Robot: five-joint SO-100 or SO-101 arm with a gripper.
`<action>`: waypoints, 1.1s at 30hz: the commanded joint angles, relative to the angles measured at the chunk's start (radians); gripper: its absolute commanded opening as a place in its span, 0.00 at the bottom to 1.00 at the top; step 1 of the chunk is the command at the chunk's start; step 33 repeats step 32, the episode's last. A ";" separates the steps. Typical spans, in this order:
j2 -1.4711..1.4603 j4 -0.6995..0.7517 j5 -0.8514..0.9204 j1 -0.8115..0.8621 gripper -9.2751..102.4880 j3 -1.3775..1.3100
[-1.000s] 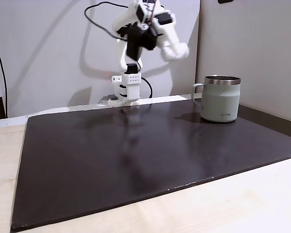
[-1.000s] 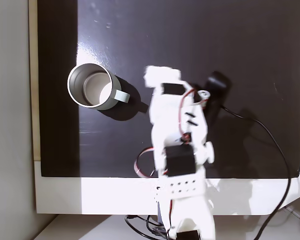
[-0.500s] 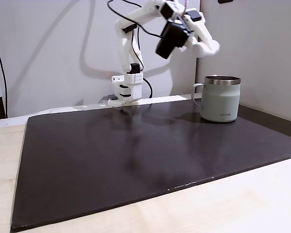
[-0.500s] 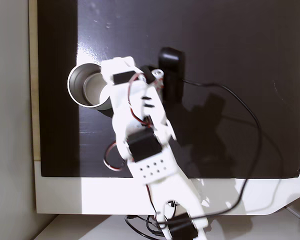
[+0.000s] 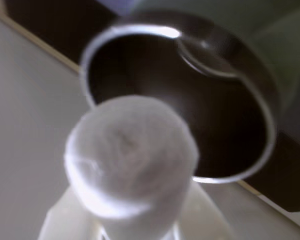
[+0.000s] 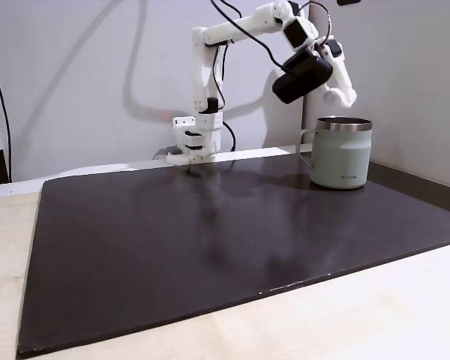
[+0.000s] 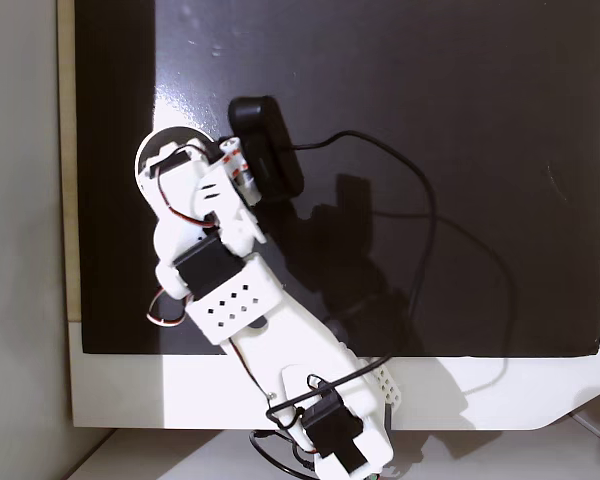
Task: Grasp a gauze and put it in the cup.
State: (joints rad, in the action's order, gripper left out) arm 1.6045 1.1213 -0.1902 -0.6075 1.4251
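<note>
At the lower left of the wrist view, the gauze [image 5: 131, 162] fills the foreground as a soft white roll seen end-on, blurred by closeness. Pale fingers [image 5: 65, 220] of the gripper [image 5: 135, 227] rise on either side of it from the bottom edge and pinch it between them. Behind the roll and to the right, the cup [image 5: 260, 107] opens toward the camera: its steel rim curves around a dark interior, and a patch of sage-green wall shows at the upper right. The roll sits in front of the mouth, overlapping its lower left rim.

Seen from the side in a fixed view, the white arm [image 6: 210, 67] stands at the upper centre of the frame on the far edge of the dark mat [image 6: 172, 247]. It reaches rightward, and its gripper [image 6: 348, 99] hangs just above the cup [image 6: 343, 156] at the right, which stands upright on the mat with its handle turned left. At that distance the gauze cannot be made out.

Looking straight down in a fixed view, the arm [image 7: 230, 300] stretches from the bottom centre up to the upper left and covers most of the cup [image 7: 148, 160], leaving an arc of rim. A black camera [image 7: 270, 160] rides just right of that rim, with a black cable [image 7: 410, 200] looping right across the mat [image 7: 460, 100].
</note>
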 commanded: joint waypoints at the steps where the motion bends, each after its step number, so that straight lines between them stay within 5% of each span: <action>1: -0.002 0.005 0.008 -0.006 0.08 -0.067; 9: -0.021 0.005 0.003 -0.014 0.10 -0.061; 18: -0.026 0.037 -0.002 -0.043 0.37 -0.064; 33: -0.026 0.038 -0.025 -0.041 0.36 -0.052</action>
